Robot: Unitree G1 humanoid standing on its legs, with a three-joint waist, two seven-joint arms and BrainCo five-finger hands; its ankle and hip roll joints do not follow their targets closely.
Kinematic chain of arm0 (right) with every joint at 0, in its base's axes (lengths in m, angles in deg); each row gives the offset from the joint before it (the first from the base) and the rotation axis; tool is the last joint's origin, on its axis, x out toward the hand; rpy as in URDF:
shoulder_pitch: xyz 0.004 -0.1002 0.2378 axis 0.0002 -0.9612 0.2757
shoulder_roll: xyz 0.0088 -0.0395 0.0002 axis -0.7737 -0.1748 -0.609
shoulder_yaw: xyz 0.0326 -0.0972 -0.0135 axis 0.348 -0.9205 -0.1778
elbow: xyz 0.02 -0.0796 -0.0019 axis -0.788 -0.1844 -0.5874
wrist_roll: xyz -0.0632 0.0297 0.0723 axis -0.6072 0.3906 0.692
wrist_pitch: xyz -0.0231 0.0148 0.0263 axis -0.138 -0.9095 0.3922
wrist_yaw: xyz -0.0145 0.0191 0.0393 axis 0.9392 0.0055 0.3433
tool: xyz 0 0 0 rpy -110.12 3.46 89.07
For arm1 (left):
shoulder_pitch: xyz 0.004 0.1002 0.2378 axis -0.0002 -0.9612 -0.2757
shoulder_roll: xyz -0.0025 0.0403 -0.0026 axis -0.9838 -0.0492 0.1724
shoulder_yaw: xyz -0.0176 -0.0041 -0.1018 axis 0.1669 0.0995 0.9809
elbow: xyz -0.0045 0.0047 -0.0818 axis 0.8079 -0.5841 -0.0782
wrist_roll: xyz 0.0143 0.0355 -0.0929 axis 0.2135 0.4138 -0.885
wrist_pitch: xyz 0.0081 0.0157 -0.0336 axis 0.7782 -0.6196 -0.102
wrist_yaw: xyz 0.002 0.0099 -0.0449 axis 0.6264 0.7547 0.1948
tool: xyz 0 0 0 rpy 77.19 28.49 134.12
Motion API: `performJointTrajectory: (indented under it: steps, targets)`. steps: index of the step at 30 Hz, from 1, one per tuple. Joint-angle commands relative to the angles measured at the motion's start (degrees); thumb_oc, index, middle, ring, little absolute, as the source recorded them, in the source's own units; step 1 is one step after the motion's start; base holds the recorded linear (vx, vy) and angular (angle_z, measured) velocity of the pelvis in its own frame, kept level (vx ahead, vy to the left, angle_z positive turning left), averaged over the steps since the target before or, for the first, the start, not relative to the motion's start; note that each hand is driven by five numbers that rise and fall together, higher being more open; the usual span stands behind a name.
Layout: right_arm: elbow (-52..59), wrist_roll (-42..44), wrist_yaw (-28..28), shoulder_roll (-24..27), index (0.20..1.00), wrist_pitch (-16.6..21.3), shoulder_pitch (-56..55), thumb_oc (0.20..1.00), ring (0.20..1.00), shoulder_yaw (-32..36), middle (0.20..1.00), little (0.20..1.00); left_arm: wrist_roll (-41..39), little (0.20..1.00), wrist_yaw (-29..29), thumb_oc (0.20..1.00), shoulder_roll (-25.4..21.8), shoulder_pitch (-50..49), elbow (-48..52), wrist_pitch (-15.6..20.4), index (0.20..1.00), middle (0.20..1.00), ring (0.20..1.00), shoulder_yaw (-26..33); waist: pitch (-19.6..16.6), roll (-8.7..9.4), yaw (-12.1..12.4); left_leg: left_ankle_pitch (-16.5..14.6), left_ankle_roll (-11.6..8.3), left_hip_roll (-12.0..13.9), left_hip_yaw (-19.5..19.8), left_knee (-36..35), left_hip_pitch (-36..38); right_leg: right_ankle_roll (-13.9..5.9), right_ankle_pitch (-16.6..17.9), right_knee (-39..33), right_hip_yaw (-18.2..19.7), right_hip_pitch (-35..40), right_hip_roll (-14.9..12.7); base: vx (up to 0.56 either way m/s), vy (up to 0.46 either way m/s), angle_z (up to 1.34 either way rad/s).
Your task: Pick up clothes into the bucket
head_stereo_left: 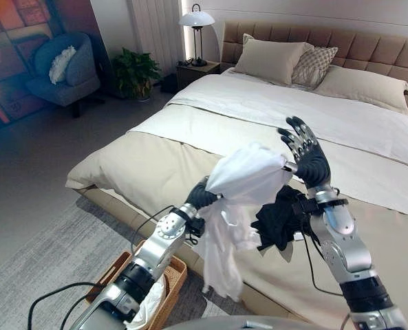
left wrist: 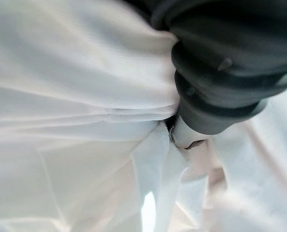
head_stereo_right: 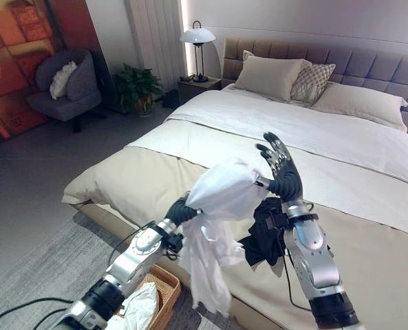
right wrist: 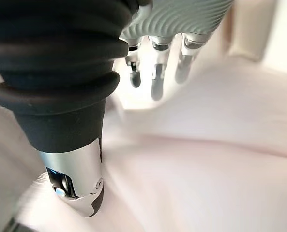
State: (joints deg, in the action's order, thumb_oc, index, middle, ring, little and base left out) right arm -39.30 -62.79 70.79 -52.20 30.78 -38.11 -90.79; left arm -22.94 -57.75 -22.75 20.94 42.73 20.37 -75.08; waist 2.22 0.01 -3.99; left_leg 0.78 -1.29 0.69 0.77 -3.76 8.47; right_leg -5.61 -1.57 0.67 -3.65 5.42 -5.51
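Observation:
A white garment [head_stereo_left: 248, 175] is draped over my left hand [head_stereo_left: 202, 197] and hangs down in a long fold in front of the bed's near side. In the left wrist view the white cloth [left wrist: 75, 96] wraps round the hand's dark cover [left wrist: 230, 72]. My right hand [head_stereo_left: 305, 157] is raised beside the garment, open, with its fingers [right wrist: 155, 72] straight and nothing in them. A black garment [head_stereo_left: 278, 221] lies bunched on the bed beyond my right wrist. The wicker bucket [head_stereo_left: 176, 275] stands on the floor below my left arm, with white cloth [head_stereo_left: 148, 306] in it.
The bed [head_stereo_left: 341, 124], with beige and white covers, spans the right; pillows [head_stereo_left: 272, 58] lie at its head. A lamp [head_stereo_left: 196, 20] on a nightstand, a plant [head_stereo_left: 135, 72] and a blue armchair [head_stereo_left: 66, 69] stand at the back left. A grey rug [head_stereo_left: 66, 247] lies under the bucket.

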Motion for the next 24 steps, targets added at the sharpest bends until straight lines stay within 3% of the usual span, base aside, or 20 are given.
performJointTrajectory:
  steps: [1, 5, 10, 17, 24]
  targets:
    - [-1.78, 4.07, 1.64, -1.38, 1.000, 3.12, -1.60, 1.000, 1.000, 6.54, 1.000, 1.000, 4.86, 0.200, 2.23, 0.200, -5.34, 0.07, 4.93, 6.51, 0.200, 0.200, 0.200, 7.87, -1.18, 2.69, -0.59, -5.53, 0.88, -2.21, 0.75, 4.95, -2.31, -3.08, 0.14, 3.51, -1.27, -2.04, -2.58, 0.04, 0.017, -0.03]
    - [-14.78, 1.92, 2.64, -2.96, 1.000, 1.85, -6.57, 1.000, 1.000, 10.85, 1.000, 1.000, 10.72, 0.200, 5.26, 0.200, -9.25, -3.02, 9.38, 8.78, 0.200, 0.200, 0.200, 18.16, -0.94, 2.90, -0.70, -5.55, 0.73, -2.15, 0.63, 4.63, -2.14, -3.11, 0.13, 3.61, -1.12, -2.20, -2.52, 0.00, 0.009, -0.03]
    - [-34.69, -1.86, 3.89, -5.85, 1.000, -0.24, -8.73, 1.000, 1.000, 10.69, 1.000, 1.000, 10.20, 0.200, 8.23, 0.200, -11.83, -4.79, 12.17, 10.03, 0.200, 0.200, 0.200, 28.11, -0.14, 3.05, -0.73, -5.77, 0.48, -2.13, 0.21, 4.60, -2.00, -3.15, 0.48, 3.57, -0.58, -2.48, -2.44, 0.00, 0.000, 0.00]
    - [-51.74, -12.64, 1.59, -6.09, 1.000, -2.31, -10.67, 1.000, 1.000, 4.15, 1.000, 1.000, 10.03, 0.200, 11.74, 0.200, -15.63, -5.67, 15.74, 12.11, 0.200, 0.200, 0.200, 36.41, 2.73, 3.17, -0.10, -5.59, 0.28, -2.30, 0.27, 5.38, -3.51, -3.26, 0.75, 4.37, -0.41, -4.20, -2.45, -0.04, 0.017, -0.02]
    - [-60.64, -18.28, 0.81, -4.26, 1.000, -3.40, -10.95, 1.000, 1.000, 0.98, 1.000, 1.000, 9.13, 0.200, 14.75, 0.200, -19.25, -8.85, 14.95, 13.21, 0.200, 0.200, 0.200, 42.06, 9.15, 3.35, 0.85, -5.19, 0.37, -3.51, 1.61, 9.91, -10.32, -2.93, 1.34, 7.51, -0.73, -9.67, -2.92, -0.14, 0.030, 0.01]
